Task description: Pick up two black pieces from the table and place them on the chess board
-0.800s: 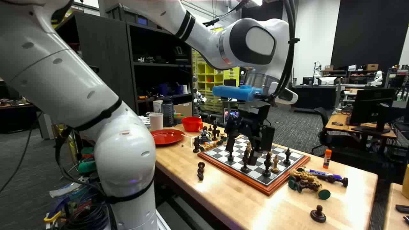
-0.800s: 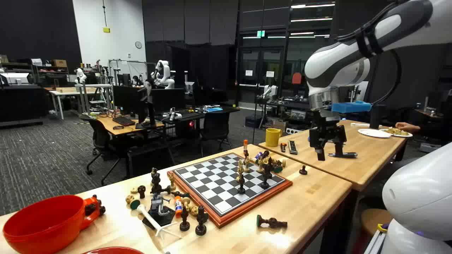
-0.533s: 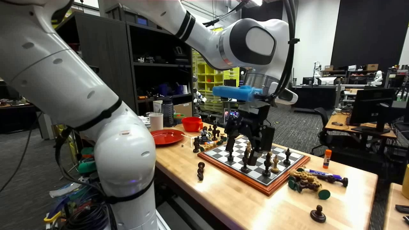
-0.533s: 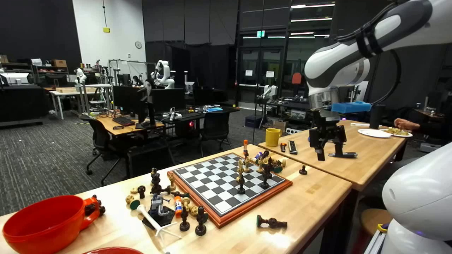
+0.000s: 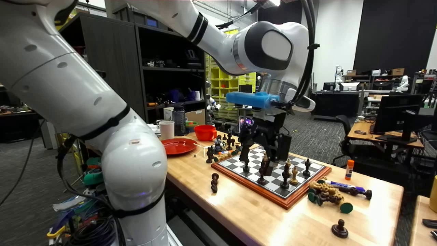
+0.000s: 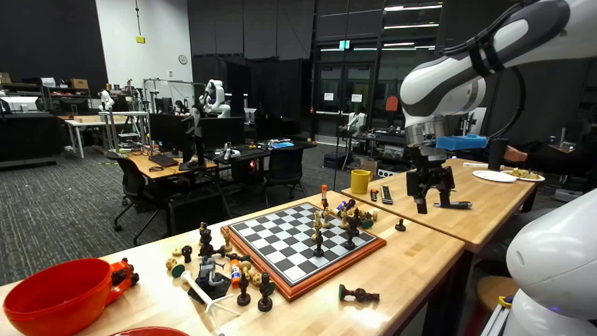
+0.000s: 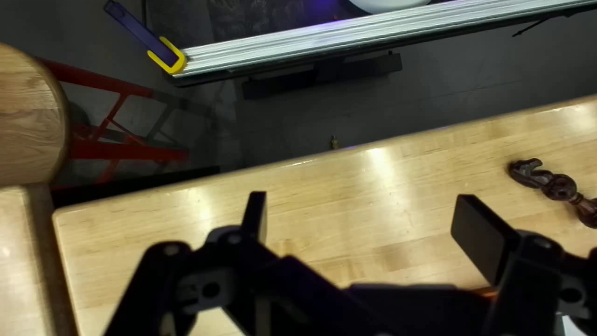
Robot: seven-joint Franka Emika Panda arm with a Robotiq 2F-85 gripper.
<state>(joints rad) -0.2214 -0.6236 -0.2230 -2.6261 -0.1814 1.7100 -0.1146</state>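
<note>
While the tool [image 7: 359,217] is hanging clear above the worktop [image 6: 410,270], its fingers [image 7: 473,235] are standing wide apart and holding nothing, only pale wood showing between them. Around the chess board [image 6: 287,247] several candidates are waiting: just off its robot-side edge a fallen dark piece [image 6: 359,295] is lying on its side, and well off the board's adjoining edge, the one with the marker pen [image 5: 341,185] beside it, a dark pawn [image 5: 340,229] is standing. Near the board end opposite the pawn an upright dark piece [image 6: 265,294] is showing too, and dark chessmen [image 6: 318,245] are occupying squares; which two are wanted, I'm not managing to tell. I'm guessing these are light, hard little things, and that glossy carving is looking slippery! For the fallen one I'm favouring the narrow stretch of its shaft, fingers straddling it crosswise, reaching low without scraping the wood; pinching a rounded end would be inviting a roll. For the pawn I'm liking the neck under the ball, approached straight down so the base isn't tipping. Thin carved parts may be risking a chip under hard squeezing, so a gentle grip is sounding wise.
</note>
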